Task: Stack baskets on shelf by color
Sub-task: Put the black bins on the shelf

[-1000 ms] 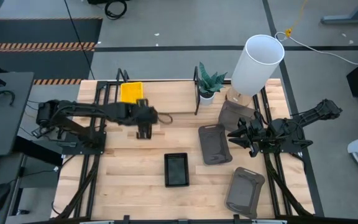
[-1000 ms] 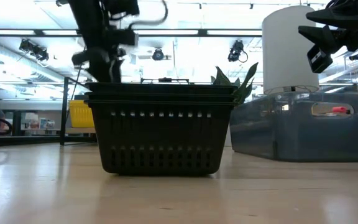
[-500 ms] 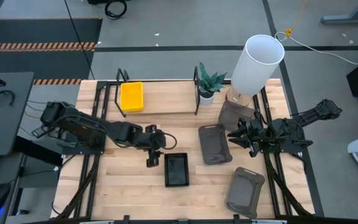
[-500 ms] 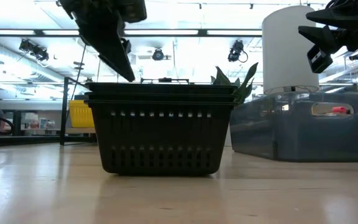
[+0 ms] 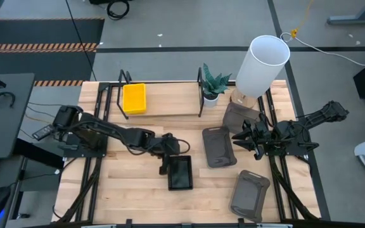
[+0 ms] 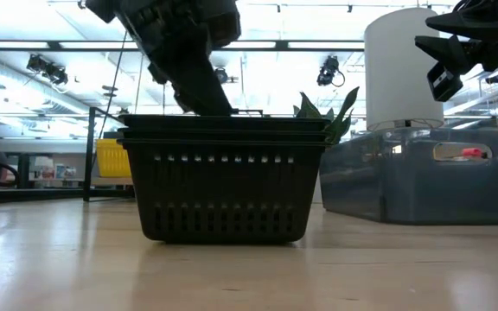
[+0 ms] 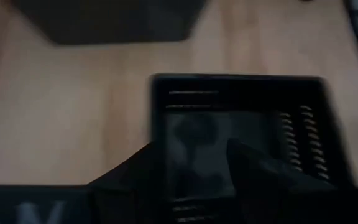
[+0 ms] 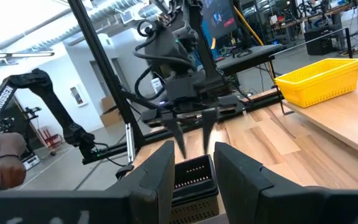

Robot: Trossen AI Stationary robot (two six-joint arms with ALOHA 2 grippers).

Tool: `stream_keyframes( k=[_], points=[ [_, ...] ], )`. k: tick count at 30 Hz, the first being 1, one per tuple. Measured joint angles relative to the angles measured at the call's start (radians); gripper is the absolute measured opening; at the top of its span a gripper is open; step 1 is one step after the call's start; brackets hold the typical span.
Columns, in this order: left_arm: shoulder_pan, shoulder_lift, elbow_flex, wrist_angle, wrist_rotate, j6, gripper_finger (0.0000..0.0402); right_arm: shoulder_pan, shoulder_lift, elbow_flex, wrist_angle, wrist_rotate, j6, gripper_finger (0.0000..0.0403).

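Observation:
A black basket (image 5: 180, 172) stands on the tabletop near the middle; in the low view, the black basket (image 6: 225, 181) shows stacked rims. My left gripper (image 5: 169, 164) is open and slants down at its far left corner. In the left wrist view the fingers (image 7: 143, 167) stand either side of the basket's wall (image 7: 156, 118); I cannot tell if they touch. A yellow basket (image 5: 134, 98) sits on the shelf (image 5: 166, 105). Three grey baskets (image 5: 219, 147) (image 5: 250, 193) (image 5: 239, 117) lie at the right. My right gripper (image 5: 238, 140) waits open above them.
A white lamp shade (image 5: 263, 65) and a small potted plant (image 5: 212, 84) stand at the far right by the shelf's end. The shelf's black upright rails (image 5: 201, 92) rise at the back. Bare wood lies left of and in front of the black basket.
My left gripper has swung from in front of the shelf toward the table's near right, come down and tipped to slant downward, ending at the black basket's far left corner. The baskets have not moved.

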Motion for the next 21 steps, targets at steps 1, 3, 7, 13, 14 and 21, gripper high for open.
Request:
stream_keyframes(
  k=[1,3,7,13,14,21],
  points=[
    [-0.011,0.0,0.011,-0.001,0.02,0.008,0.0184,0.0,0.0,0.0,0.0,0.0,0.0,0.0119],
    [-0.042,0.0,0.034,0.005,0.039,0.02,0.0182,0.0,0.0,0.0,0.0,0.0,0.0,0.0119],
    [-0.116,0.0,0.075,0.002,0.04,0.025,0.0176,0.0,0.0,0.0,0.0,0.0,0.0,0.0119],
    [-0.219,0.057,0.139,0.023,-0.063,-0.092,0.0178,0.0,0.0,0.0,0.0,0.0,0.0,0.0119],
    [-0.235,0.074,0.152,0.022,-0.083,-0.111,0.018,0.0,0.0,0.0,0.0,0.0,0.0,0.0119],
    [-0.295,0.253,0.374,-0.117,-0.12,-0.15,0.0212,0.0,0.0,0.0,0.0,0.0,0.0,0.0119]
  ],
)
